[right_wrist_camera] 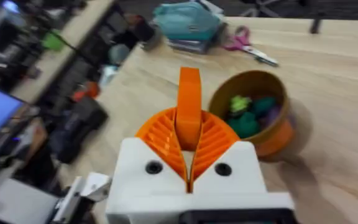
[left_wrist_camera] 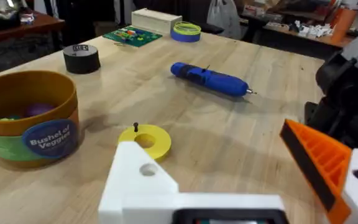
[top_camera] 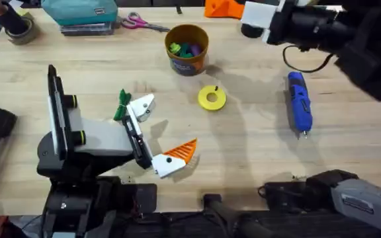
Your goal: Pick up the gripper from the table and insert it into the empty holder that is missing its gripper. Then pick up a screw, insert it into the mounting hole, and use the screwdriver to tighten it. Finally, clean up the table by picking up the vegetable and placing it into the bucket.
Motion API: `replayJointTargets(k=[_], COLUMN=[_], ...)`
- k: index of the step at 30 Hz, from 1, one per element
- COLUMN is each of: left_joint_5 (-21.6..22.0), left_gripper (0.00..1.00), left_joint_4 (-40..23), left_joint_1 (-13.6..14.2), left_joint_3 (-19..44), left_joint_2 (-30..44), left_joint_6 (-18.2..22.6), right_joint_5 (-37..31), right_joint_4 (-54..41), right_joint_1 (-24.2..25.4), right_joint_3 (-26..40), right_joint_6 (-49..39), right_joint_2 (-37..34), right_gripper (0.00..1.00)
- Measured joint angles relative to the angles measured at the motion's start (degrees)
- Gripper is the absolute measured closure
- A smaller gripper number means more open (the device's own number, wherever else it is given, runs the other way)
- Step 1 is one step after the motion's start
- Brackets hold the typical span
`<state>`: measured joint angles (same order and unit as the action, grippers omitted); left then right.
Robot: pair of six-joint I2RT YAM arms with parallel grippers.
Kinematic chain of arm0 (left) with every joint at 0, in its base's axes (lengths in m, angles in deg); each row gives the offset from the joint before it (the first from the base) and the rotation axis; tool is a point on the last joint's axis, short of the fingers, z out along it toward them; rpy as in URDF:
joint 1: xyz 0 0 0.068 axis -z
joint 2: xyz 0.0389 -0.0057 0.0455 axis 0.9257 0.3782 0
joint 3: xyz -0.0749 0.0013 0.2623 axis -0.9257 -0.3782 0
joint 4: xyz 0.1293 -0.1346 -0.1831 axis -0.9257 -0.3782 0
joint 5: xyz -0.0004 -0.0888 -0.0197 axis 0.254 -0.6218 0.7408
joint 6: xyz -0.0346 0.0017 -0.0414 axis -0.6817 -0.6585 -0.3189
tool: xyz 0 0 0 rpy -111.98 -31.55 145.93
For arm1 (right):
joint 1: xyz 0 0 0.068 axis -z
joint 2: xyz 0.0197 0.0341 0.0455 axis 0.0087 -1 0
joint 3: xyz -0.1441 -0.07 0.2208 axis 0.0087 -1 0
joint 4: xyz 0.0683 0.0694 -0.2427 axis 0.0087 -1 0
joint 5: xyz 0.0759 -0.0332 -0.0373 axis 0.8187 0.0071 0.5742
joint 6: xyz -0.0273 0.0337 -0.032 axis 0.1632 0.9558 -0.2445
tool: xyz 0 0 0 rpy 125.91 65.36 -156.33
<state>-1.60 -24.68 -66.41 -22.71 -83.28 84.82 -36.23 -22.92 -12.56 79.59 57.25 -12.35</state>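
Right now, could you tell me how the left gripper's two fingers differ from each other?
The holder is bare white, its mounting hole exposed; the other finger carries an orange ribbed wedge. The holder lies beside the vegetable; the other finger lies apart from it. Both are white angular blocks of the open left gripper.

Pale wood and moulded plastic

The table (top_camera: 256, 142) is light, matt wood grain; the screwdriver (top_camera: 299, 103) glossy blue plastic with a metal bit; the bucket (top_camera: 187, 49) smooth, with a printed label band.
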Motion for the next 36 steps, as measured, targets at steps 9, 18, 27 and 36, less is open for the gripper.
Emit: replayJointTargets(k=[9,18,27,36], left_joint_5=[-0.01,-0.01,-0.01,-0.01], left_gripper=[0.015,0.015,0.016,0.015], left_joint_4=[0.00,0.00,0.00,0.00], left_joint_1=[0.00,0.00,0.00,0.00], left_joint_3=[0.00,0.00,0.00,0.00], left_joint_2=[0.00,0.01,0.01,-0.01], left_joint_6=[-0.01,-0.01,-0.01,-0.01], right_joint_5=[16.80,33.26,41.45,45.97], right_joint_4=[13.55,17.52,18.04,31.92], right_joint_1=[0.00,0.00,0.00,0.00], right_joint_3=[-4.82,-5.10,-5.12,-7.90], right_joint_6=[17.39,27.25,28.71,34.53], right_joint_2=[-6.49,-14.94,-15.28,-18.74], right_gripper=[0.992,0.992,0.992,0.992])
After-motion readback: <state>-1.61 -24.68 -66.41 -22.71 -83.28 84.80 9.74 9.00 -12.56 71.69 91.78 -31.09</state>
